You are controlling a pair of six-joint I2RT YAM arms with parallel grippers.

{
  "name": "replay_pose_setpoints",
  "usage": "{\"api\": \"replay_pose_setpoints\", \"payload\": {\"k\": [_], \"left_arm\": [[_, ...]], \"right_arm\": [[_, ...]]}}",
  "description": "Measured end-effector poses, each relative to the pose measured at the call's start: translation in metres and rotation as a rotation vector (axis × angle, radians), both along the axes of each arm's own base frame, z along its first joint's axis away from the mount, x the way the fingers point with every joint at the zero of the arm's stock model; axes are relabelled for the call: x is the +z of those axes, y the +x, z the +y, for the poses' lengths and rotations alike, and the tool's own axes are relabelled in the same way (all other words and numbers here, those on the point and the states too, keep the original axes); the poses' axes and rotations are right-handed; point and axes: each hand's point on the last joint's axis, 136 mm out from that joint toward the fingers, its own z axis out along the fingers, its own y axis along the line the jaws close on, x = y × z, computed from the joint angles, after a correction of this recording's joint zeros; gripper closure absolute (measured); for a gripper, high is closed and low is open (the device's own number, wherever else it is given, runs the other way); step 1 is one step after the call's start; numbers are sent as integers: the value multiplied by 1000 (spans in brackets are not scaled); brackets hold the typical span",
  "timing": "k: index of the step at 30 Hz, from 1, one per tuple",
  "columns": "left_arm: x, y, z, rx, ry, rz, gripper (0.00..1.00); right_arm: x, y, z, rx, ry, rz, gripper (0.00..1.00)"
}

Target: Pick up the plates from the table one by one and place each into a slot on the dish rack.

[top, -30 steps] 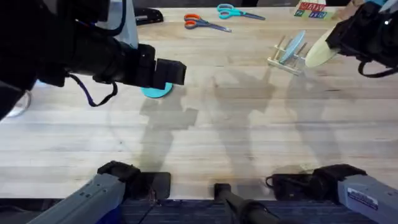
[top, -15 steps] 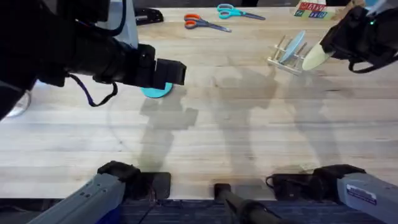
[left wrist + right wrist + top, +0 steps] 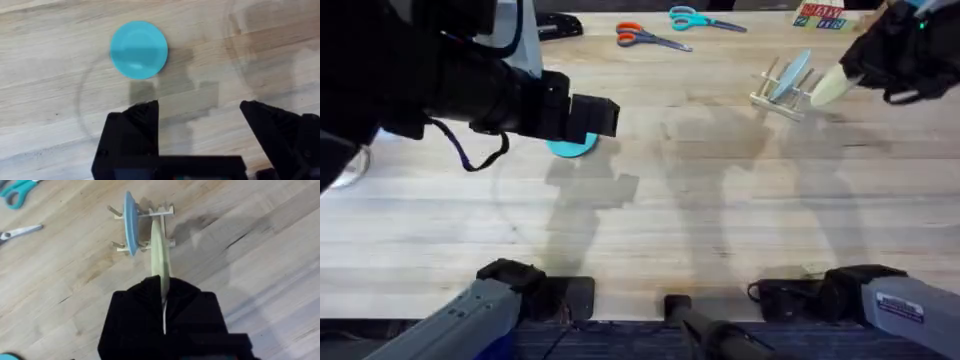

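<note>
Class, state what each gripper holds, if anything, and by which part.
The right gripper pinches the cream-yellow plate on edge, by its rim. The left gripper is open and holds nothing.

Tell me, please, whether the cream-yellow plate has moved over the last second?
Yes: the cream-yellow plate, in the right gripper, has shifted slightly down-left towards the dish rack.

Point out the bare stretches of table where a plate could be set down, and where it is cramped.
Bare: the broad middle of the table, between the teal plate and the dish rack, down toward the arm bases. Cramped: the far edge with two pairs of scissors, and the rack, holding a blue-grey plate with the right gripper bringing the cream plate.
</note>
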Motion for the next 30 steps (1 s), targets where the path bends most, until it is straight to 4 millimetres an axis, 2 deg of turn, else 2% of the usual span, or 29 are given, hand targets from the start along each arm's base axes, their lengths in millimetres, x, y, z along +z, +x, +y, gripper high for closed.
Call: {"api": "replay_pose_setpoints", "payload": {"k": [7, 18, 30], "left_arm": [[0, 0, 0, 0, 0, 0, 7], [0, 0, 0, 0, 0, 0, 7], [0, 0, 0, 0, 0, 0, 7]], "right_arm": [[11, 17, 1, 17, -15, 55, 973], [-5, 36, 3, 23, -25, 148, 973], [-4, 44, -11, -18, -22, 136, 973]]}}
